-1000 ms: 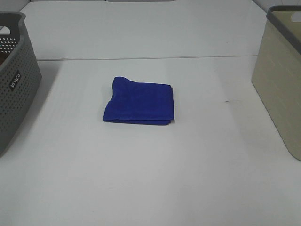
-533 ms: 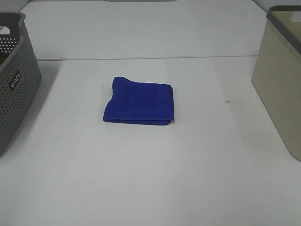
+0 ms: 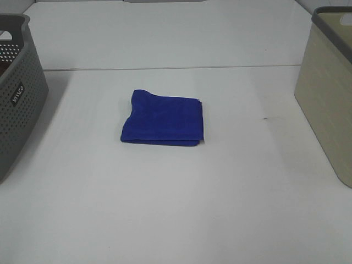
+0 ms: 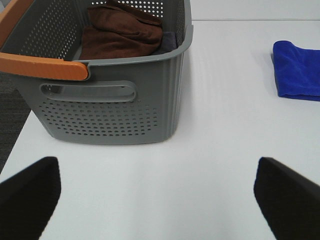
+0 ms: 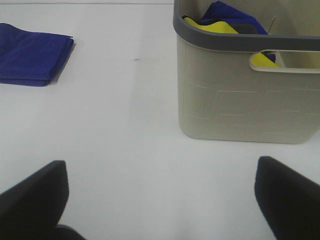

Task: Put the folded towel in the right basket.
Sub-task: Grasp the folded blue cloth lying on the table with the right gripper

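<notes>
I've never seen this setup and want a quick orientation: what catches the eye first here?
The folded blue towel stands out, lying flat in the middle of the white table. A grey perforated basket sits at the left edge with a brown cloth inside. A beige basket at the right edge holds blue and yellow cloths.

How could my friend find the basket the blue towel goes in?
Start at the white table with the folded blue towel in its middle, then look to its right side, where the right basket stands. It is beige with solid walls and a dark rim, while the grey basket on the left is full of little holes.
</notes>
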